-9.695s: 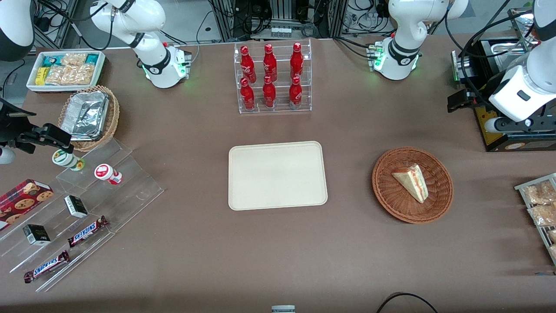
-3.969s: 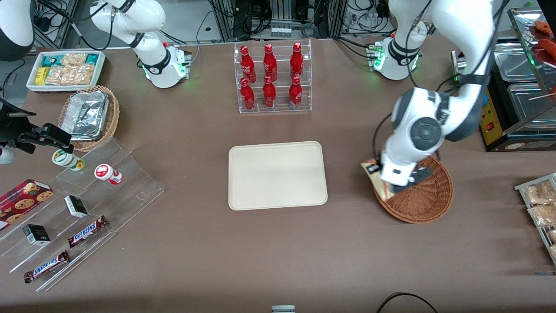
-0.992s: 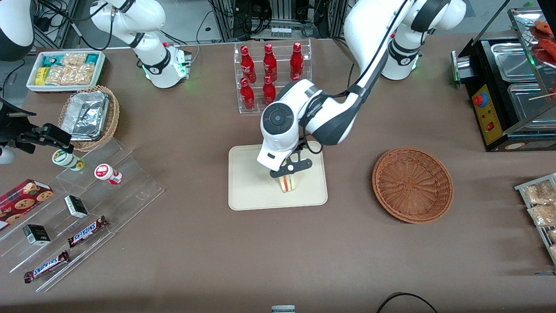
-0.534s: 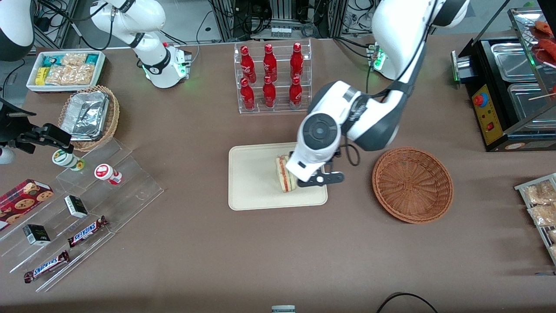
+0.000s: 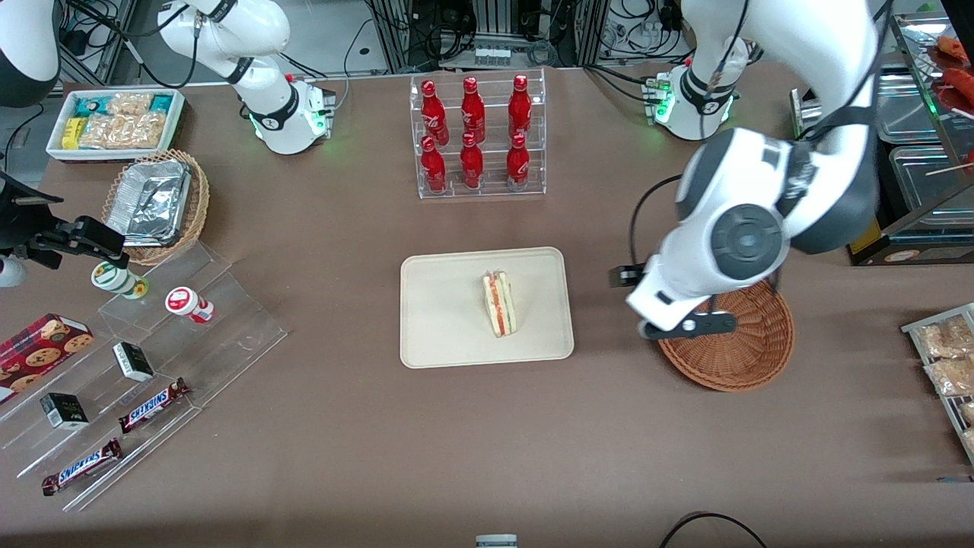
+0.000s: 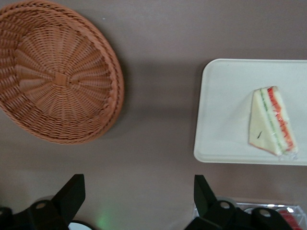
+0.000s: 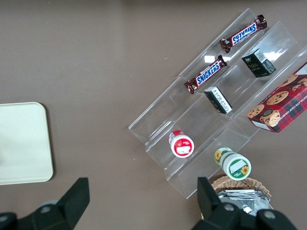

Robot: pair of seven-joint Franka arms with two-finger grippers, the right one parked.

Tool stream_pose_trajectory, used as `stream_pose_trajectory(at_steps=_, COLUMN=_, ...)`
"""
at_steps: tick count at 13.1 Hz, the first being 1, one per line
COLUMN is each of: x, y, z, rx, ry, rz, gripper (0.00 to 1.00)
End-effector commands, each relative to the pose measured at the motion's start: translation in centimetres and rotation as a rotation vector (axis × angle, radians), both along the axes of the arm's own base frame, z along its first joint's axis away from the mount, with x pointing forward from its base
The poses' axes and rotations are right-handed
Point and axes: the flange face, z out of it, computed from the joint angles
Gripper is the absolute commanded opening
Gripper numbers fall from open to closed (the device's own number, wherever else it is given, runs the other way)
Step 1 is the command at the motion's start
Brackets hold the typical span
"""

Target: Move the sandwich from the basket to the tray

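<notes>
- The sandwich (image 5: 499, 304) lies on the tray (image 5: 441, 335), toward the tray edge that faces the basket (image 5: 753, 358).
- In the front view the sandwich's long axis runs toward the front camera, and the red and green filling shows along its upper edge.
- In the left wrist view the sandwich (image 6: 271, 121) rests inside the tray (image 6: 225, 105) rim, away from the corners, with nothing touching it.
- The basket sits on the brown table (image 5: 342, 441), toward the working arm's end and well apart from the tray.
- In the left wrist view the basket (image 6: 57, 79) holds nothing; only bare weave shows inside.
- The gripper (image 5: 689, 326) hangs above the basket rim that faces the tray, with the left arm's white and grey links above it.
- In the left wrist view the gripper (image 6: 139, 201) is spread wide, with the two black fingers (image 6: 72, 194) far apart.
- The gripper holds nothing; bare table shows between its fingers.
- A clear rack of red bottles (image 5: 475, 133) stands farther from the front camera than the tray.
</notes>
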Motion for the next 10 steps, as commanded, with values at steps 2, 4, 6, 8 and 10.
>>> stream_pose_trajectory(at_steps=2, x=-2.5, y=7.7, z=3.1, rx=-0.057, ry=0.001, rz=-0.068, gripper=1.0)
stream_pose_trajectory(at_steps=4, x=-2.9, y=10.9, z=4.3, rx=-0.072, ry=0.002, rz=-0.081, gripper=1.0)
stream_pose_trajectory(at_steps=6, x=-3.6, y=11.9, z=5.4, rx=-0.061, ry=0.0, rz=-0.08, gripper=1.0)
stream_pose_trajectory(at_steps=8, x=-4.8, y=14.9, z=6.7, rx=-0.064, ry=-0.017, rz=-0.033, gripper=1.0)
stream_pose_trajectory(at_steps=10, x=-6.0, y=16.0, z=8.2, rx=-0.069, ry=-0.033, rz=-0.027, gripper=1.0)
